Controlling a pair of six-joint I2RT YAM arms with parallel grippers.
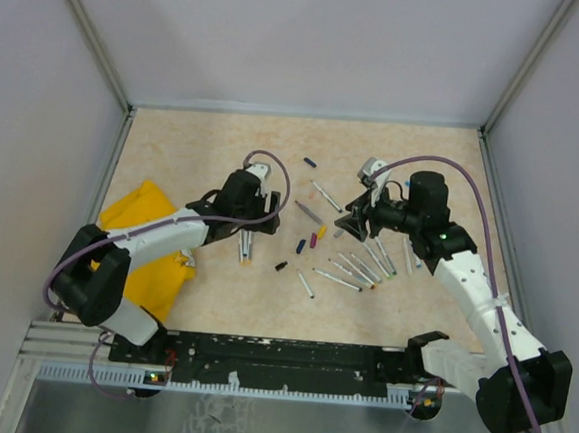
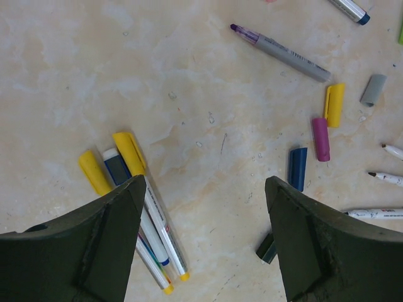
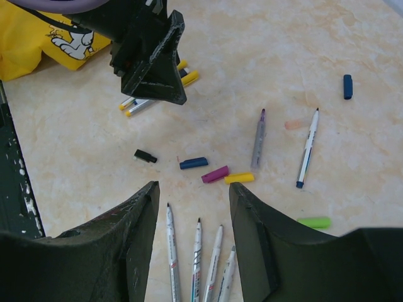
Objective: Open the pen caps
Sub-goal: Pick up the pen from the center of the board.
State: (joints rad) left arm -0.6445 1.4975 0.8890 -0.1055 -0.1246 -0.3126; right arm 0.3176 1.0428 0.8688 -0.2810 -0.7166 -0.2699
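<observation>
A beige, marbled tabletop [image 1: 175, 147] spreads beneath and around the left pincer [image 1: 245, 241] and the right pincer [image 1: 355, 222], closed in beyond and to either side of them by plain pale walls [image 1: 314, 38] joined at slim metal corner posts [image 1: 89, 25], under soft, even light.

The right gripper [image 3: 193, 189] is seen at 6 o'clock, jaws parted and nothing gripped, with four uncapped pens [image 3: 196, 255] lying on the table beneath the gap. Black [image 3: 145, 156], blue [image 3: 193, 163], magenta [image 3: 215, 174] and yellow [image 3: 239, 178] pen caps are strung across the centre. The left gripper [image 3: 165, 78] is seen at 11 o'clock, over yellow-capped pens [image 3: 140, 104].
</observation>
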